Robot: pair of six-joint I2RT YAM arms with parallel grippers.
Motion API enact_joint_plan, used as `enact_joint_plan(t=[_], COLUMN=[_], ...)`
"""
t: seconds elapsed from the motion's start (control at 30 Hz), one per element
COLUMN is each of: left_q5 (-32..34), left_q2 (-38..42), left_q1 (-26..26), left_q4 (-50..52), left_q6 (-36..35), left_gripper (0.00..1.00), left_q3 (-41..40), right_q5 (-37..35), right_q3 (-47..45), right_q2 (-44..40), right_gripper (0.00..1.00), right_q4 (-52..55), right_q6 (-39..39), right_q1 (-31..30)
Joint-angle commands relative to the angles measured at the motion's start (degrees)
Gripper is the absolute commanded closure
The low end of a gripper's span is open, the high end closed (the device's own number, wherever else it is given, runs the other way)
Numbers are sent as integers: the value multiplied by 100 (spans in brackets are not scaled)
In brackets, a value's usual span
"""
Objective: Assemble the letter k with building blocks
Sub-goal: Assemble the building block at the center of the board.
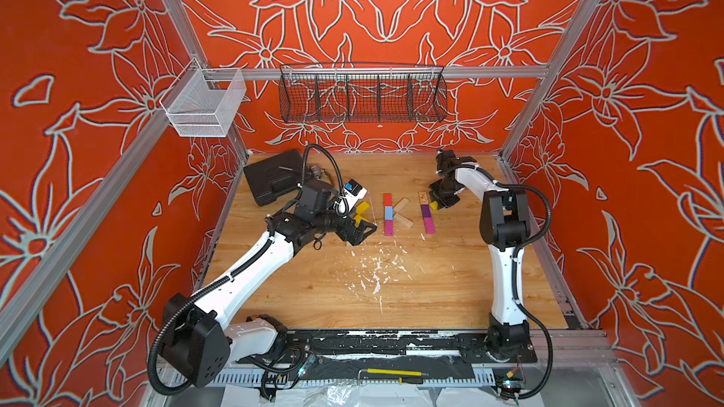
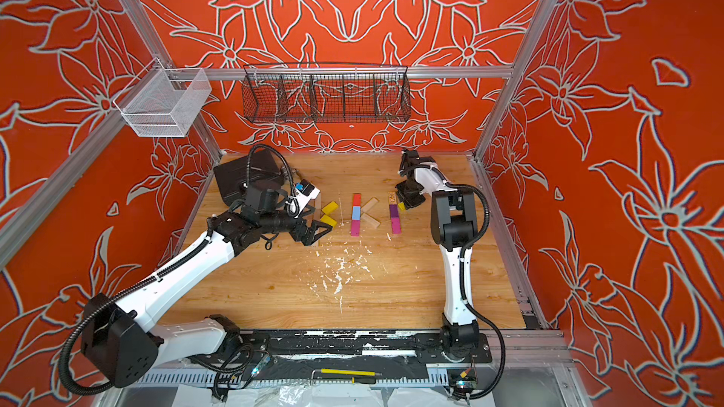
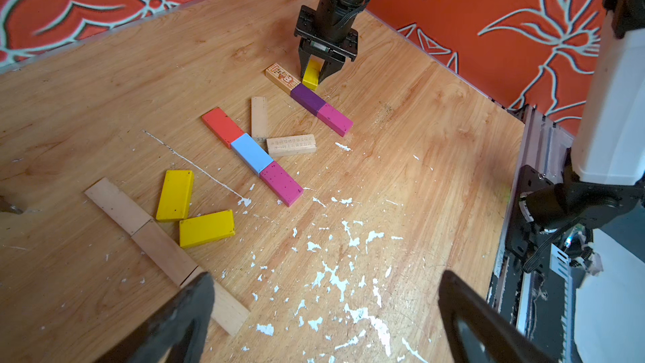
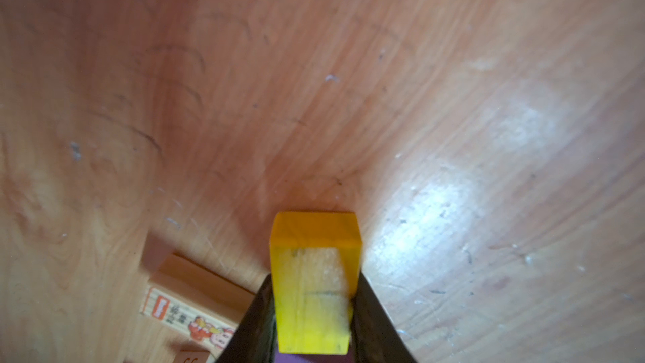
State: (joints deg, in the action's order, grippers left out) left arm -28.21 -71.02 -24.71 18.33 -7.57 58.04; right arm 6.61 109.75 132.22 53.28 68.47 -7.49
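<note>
A red, blue and magenta column of building blocks (image 1: pixel 388 215) lies mid-table, with two pale wood bars (image 1: pixel 403 213) angled off its right side. Further right, a printed pale block (image 3: pixel 282 77), a purple one (image 3: pixel 309 99) and a magenta one (image 3: pixel 335 119) lie in a line. My right gripper (image 4: pixel 314 295) is shut on a yellow block (image 4: pixel 316 284), held low beside the printed and purple blocks. My left gripper (image 3: pixel 324 291) stands open over bare table, nothing between its fingers. Two yellow blocks (image 3: pixel 195 211) and a line of pale bars (image 3: pixel 139 221) lie close to it.
A large black case (image 1: pixel 272 182) sits at the table's back left, behind the left arm. White paint flecks (image 1: pixel 376 272) dot the table's middle. A black wire basket (image 1: pixel 362 93) and a white one (image 1: pixel 203 103) hang on the frame above.
</note>
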Motion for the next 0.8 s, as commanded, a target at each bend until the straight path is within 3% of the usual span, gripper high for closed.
enact_joint_plan(t=[0.0, 0.63, 0.77], left_q5=[-101, -71, -47], left_q2=[-26, -63, -66], left_q1=[45, 90, 132], left_q4=[-22, -39, -68], left_q6=[19, 46, 91], left_gripper=[3, 3, 3], left_q3=[32, 32, 19], right_q5=[22, 61, -14], right_q3=[108, 110, 116], right_q2=[172, 96, -42], right_gripper=[65, 59, 52], right_q4=[100, 122, 163], right_q6=[36, -22, -177], right_q1=[-25, -25, -23])
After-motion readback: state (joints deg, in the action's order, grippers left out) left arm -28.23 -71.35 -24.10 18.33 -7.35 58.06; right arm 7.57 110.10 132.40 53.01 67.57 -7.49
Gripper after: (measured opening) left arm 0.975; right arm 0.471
